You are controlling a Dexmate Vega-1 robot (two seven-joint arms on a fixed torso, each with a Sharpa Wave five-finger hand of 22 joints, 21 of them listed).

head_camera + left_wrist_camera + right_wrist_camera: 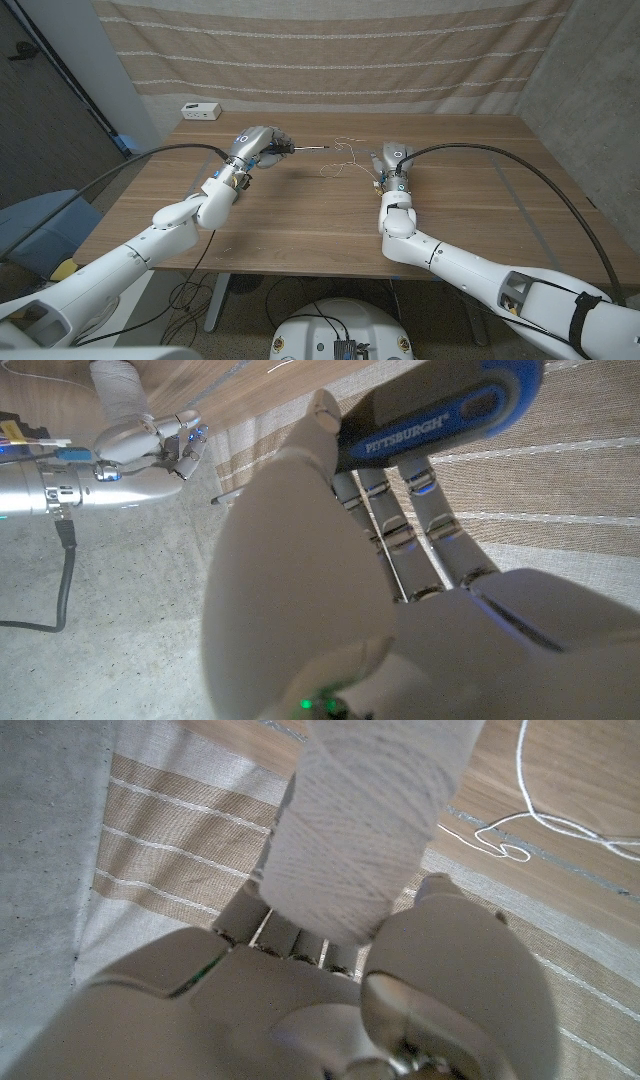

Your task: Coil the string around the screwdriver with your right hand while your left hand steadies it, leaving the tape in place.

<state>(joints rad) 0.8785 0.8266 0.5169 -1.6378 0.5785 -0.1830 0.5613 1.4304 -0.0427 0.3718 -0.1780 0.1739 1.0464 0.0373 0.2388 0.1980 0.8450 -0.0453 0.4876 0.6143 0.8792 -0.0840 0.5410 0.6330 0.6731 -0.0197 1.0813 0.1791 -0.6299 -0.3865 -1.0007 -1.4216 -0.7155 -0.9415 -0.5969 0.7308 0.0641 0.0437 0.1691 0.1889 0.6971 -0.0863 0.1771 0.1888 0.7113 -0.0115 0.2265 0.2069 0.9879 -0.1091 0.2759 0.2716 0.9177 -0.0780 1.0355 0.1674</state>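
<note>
Gripping the screwdriver (440,415), left robot hand (330,590) reveals PITTSBURGH lettering.

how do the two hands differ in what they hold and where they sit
The left hand grips the screwdriver by its dark blue handle, shaft pointing toward the right hand, which holds a white spool of string. The left hand sits farther back on the table. Both hold something.

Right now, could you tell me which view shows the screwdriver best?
The head view: the screwdriver juts from the left hand, its shaft in full. The left wrist view gives its handle close up; the right wrist view shows string.
</note>
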